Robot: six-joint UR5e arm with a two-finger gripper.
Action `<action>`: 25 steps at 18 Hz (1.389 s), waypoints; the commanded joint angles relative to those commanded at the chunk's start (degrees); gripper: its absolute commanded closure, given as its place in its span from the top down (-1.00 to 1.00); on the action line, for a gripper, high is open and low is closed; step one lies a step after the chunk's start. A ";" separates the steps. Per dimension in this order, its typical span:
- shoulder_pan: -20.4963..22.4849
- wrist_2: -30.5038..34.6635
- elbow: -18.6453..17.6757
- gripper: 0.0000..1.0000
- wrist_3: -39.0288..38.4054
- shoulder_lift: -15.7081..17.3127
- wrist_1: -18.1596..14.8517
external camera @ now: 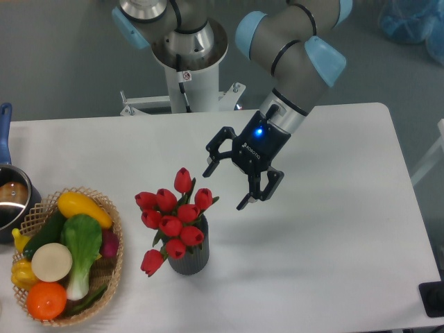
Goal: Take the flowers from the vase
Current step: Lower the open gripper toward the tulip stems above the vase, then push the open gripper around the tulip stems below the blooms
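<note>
A bunch of red tulip flowers [171,218] stands in a small dark grey ribbed vase [190,257] near the table's front middle. The bunch spreads wider than the vase, and one bud droops at its lower left. My gripper [225,189] hangs open just up and to the right of the bunch, its black fingers [210,165] spread wide with nothing between them. It is close to the topmost bud but does not touch the flowers.
A wicker basket [109,272] with colourful vegetables and fruit sits at the front left. A steel pot [14,202] with a blue handle stands at the left edge. The robot's base column [187,69] rises behind the table [333,229].
</note>
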 joint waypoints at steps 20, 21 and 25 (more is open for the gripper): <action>-0.44 -10.04 -4.32 1.00 1.67 -2.55 6.07; -0.53 -10.13 -3.97 1.00 1.67 -2.73 6.07; -1.49 -10.48 -2.39 1.00 1.49 -4.65 6.34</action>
